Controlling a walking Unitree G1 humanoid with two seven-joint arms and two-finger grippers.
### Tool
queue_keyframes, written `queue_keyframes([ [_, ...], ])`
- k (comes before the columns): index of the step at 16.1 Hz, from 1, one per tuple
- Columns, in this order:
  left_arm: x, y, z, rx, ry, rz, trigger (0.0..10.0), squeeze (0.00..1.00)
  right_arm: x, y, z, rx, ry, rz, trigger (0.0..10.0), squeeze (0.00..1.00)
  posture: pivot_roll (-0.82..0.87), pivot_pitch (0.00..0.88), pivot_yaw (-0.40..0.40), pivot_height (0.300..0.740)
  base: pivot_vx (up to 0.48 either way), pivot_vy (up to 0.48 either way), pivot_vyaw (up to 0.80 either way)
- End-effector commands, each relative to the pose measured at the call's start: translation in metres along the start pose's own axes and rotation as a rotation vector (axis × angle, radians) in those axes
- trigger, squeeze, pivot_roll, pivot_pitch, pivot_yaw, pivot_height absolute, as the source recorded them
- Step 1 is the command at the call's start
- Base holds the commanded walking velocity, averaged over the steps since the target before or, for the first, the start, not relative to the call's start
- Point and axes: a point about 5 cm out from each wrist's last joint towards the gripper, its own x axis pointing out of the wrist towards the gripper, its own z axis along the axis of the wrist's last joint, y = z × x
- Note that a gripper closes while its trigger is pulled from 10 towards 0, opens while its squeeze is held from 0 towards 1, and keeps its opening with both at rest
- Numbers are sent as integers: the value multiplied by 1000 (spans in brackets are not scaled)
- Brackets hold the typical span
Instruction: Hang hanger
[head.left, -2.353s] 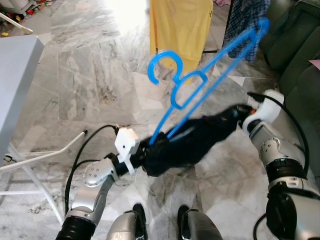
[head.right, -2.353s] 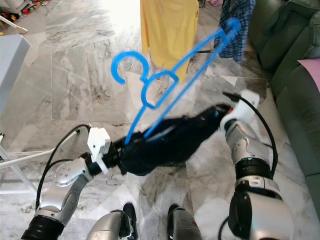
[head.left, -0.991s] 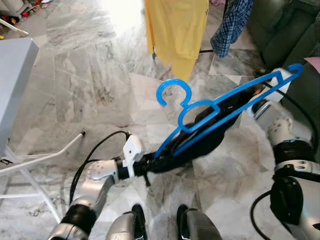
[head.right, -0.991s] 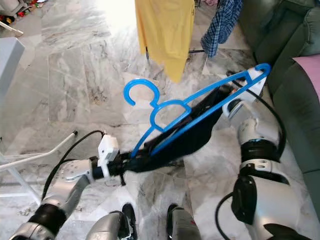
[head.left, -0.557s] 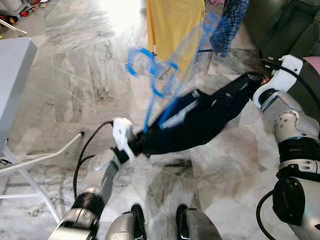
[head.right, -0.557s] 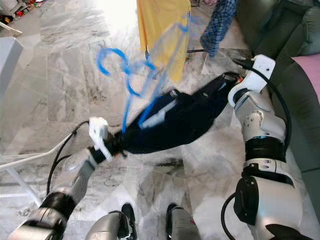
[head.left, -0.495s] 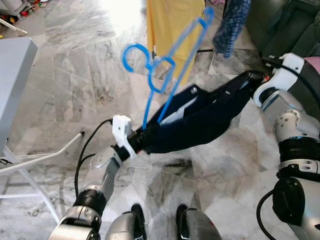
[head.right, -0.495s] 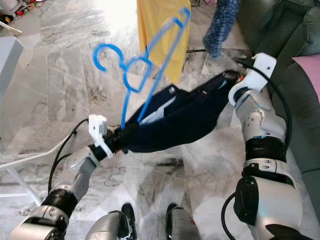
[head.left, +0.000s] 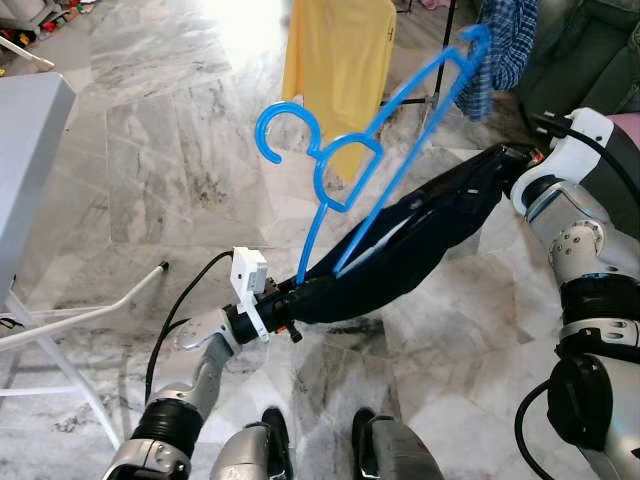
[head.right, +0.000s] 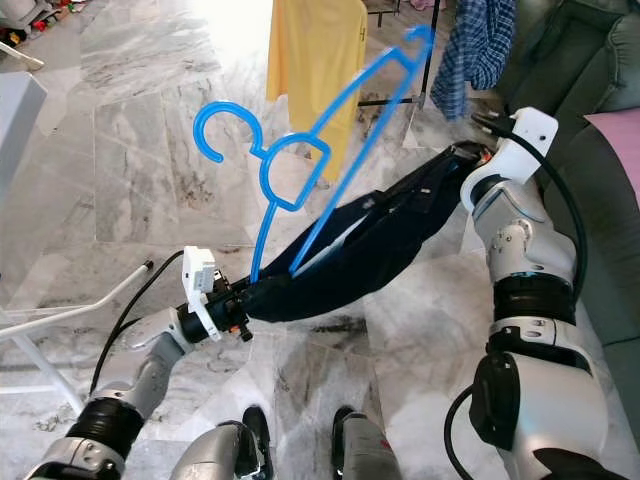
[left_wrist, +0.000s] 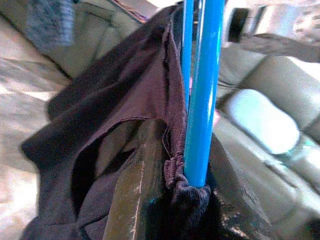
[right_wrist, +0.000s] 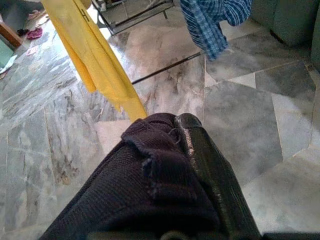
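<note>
— Blue plastic hanger (head.left: 350, 165), raised off the floor and tilted, hook end toward the left, far shoulder tip pointing up and to the right.
— And the lower end?
— Tucked into a dark navy garment (head.left: 400, 255), bars running down inside the cloth.
— State of the garment?
— Stretched slantwise in the air, sagging in the middle, one end low left, other end higher right.

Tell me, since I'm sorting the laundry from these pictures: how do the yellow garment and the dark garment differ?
The yellow garment hangs straight down, flat, in the background; the dark garment is stretched slantwise between the left gripper and the right gripper. The blue hanger is partly tucked into the dark garment, apart from the yellow one. Both hang off the floor.
</note>
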Motion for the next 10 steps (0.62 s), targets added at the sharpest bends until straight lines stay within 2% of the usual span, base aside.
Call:
queue_keyframes([
  [1, -37, 5, -19, -77, 83, 73, 0, 0, -9, -26, 54, 31, -180, -120, 0, 0, -156, 290, 15, 740, 0, 0, 0],
  [4, -33, 4, -6, -149, 45, 13, 0, 0, -3, -28, 22, 78, -53, -144, 0, 0, -156, 292, 14, 740, 0, 0, 0],
  [7, -37, -4, -10, -188, 113, -77, 0, 0, -1, -30, 9, 112, -19, -163, 0, 0, -156, 295, 14, 740, 0, 0, 0],
  [10, -49, -2, -31, -89, 240, -31, 0, 0, 0, -8, 37, 130, -116, -68, 0, 0, -160, 302, 18, 740, 0, 0, 0],
])
